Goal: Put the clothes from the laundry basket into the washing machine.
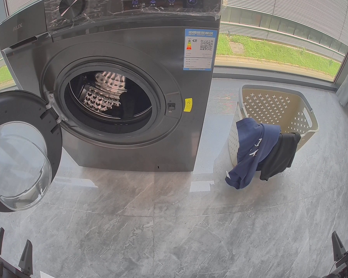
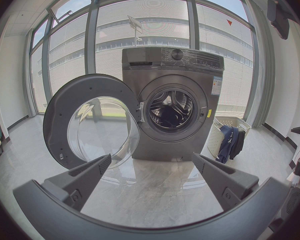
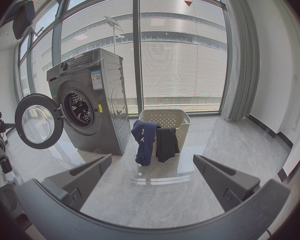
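My left gripper (image 2: 150, 156) and right gripper (image 3: 152, 157) stand wide apart, gripping nothing, well back from the washing machine (image 1: 170, 136); clothes (image 1: 251, 151) drape the laundry basket (image 1: 276, 105) beside it.

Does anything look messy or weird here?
A little. The blue shirt and black garment hang over the rim of the basket, dangling outside instead of lying inside. Crinkled plastic film covers the panel of the washer.

I see the washing machine (image 1: 116, 97) at far left on the floor (image 1: 162, 228), its door (image 1: 19, 151) swung out leftward and nearer me. The laundry basket (image 1: 270, 105) stands just right of the machine. Over the basket's near rim hang the left garment (image 1: 251, 151) and the right garment (image 1: 280, 155), touching. The window (image 1: 282, 20) runs behind both.
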